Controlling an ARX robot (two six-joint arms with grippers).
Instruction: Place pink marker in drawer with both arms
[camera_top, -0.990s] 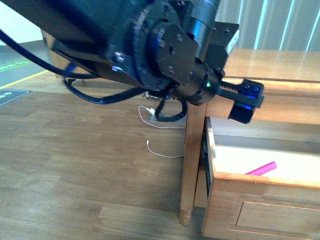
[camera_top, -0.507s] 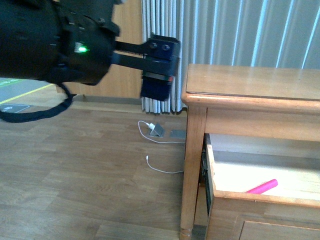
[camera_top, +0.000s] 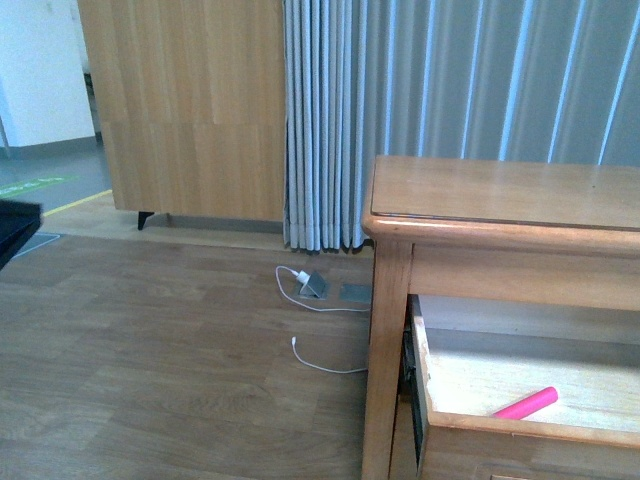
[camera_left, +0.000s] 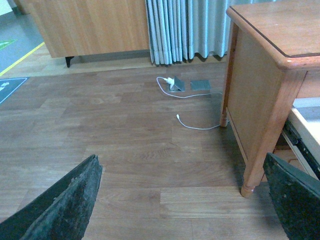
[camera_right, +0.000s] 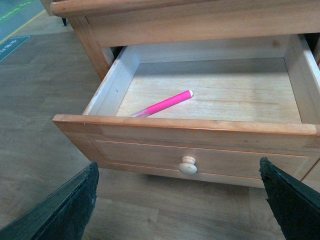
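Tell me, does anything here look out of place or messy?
Nothing looks damaged or spilled. A loose white cable trails across the wooden floor beside the honey-coloured wooden dresser, and its top drawer stands open with a bright pink marker lying slantwise inside.

The drawer (camera_right: 150, 150) is satin honey wood, paler and matt inside; the pink marker (camera_right: 164, 103) looks smooth plastic.

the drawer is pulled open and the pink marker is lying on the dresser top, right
Not quite. The drawer is pulled open, but the pink marker lies inside it, on the drawer's floor, not on the dresser top. The right wrist view shows this plainly.
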